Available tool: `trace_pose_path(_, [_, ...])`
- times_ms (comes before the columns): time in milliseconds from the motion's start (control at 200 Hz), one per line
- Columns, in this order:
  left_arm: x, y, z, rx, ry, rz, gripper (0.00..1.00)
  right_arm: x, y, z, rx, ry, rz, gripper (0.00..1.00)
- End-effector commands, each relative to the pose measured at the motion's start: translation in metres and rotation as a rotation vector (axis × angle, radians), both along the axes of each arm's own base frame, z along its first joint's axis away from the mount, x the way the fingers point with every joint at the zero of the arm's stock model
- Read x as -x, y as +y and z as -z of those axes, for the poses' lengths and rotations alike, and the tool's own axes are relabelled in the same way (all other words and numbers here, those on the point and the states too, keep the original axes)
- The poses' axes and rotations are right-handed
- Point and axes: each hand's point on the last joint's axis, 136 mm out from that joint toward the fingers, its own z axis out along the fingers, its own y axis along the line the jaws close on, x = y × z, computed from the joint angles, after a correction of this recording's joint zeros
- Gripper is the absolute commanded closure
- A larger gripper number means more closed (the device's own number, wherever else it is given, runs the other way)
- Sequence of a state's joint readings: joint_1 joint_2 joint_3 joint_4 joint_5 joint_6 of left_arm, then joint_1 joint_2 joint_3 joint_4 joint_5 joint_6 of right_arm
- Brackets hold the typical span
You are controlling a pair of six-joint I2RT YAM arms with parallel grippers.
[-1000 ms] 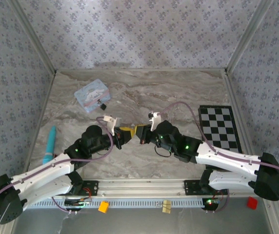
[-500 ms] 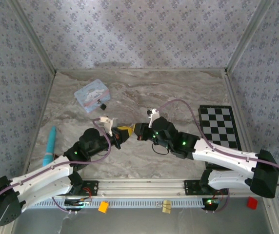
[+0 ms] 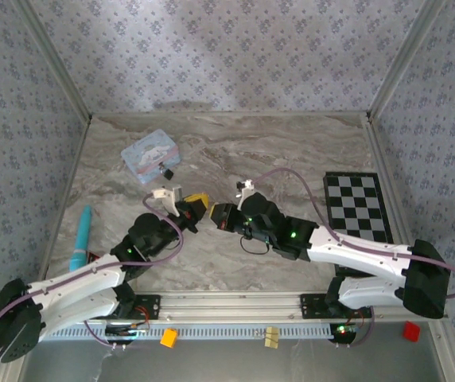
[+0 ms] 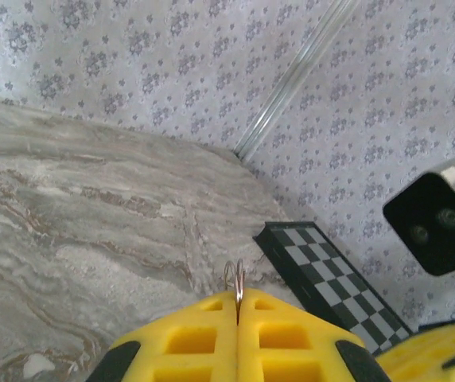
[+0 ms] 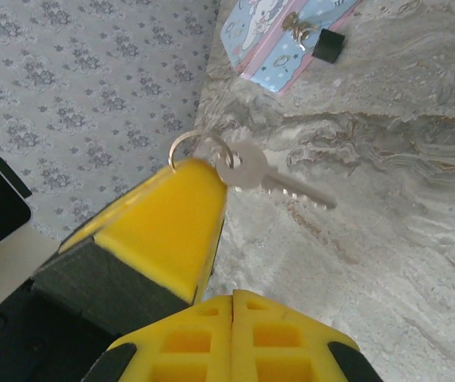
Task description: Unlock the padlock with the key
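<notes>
The small black padlock (image 5: 328,44) hangs on the front of a light-blue cartoon tin (image 5: 271,40); from above, the padlock (image 3: 165,172) lies at the tin's near edge. My left gripper (image 3: 197,202) is shut on the ring (image 4: 236,277) of the key. The silvery key (image 5: 271,181) sticks out sideways from the left gripper's yellow fingers (image 5: 172,227), above the marble table. My right gripper (image 5: 233,296) is shut on nothing and sits just right of the left one, the right gripper (image 3: 219,216) nearly touching it in the top view.
The tin (image 3: 149,153) stands at the back left of the table. A teal tool (image 3: 80,236) lies along the left edge. A black-and-white checkerboard (image 3: 359,208) lies at the right. Patterned walls close in three sides.
Both grippers have shifted a little to the left and farther from the arm bases, staying close together. The left gripper has tightened on the key ring.
</notes>
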State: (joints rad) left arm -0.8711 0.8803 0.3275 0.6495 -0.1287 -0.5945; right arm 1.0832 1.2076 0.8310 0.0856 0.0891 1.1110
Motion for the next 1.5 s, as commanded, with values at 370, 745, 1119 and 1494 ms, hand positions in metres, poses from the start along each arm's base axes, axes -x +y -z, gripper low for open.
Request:
trace_pose_path(370, [0.019,-0.008,-0.025,-0.1,-0.075,0.105,1.0,-0.022,-0.052,-0.026,0.163,-0.239,0.048,0.81])
trace_pose_path(745, [0.077,-0.045,-0.015,-0.358,-0.147,0.575,1.0,0.029,-0.059,-0.047,0.261,-0.811,-0.421,0.43])
trace_pose_path(1119, [0.098,-0.049,-0.028,-0.356,-0.2,0.782,1.0,0.071,-0.068,-0.025,0.206,-0.83,-0.687,0.48])
trace_pose_path(1494, [0.109,-0.059,-0.035,-0.367,-0.235,0.907,1.0,0.079,-0.062,-0.018,0.221,-0.801,-0.82,0.5])
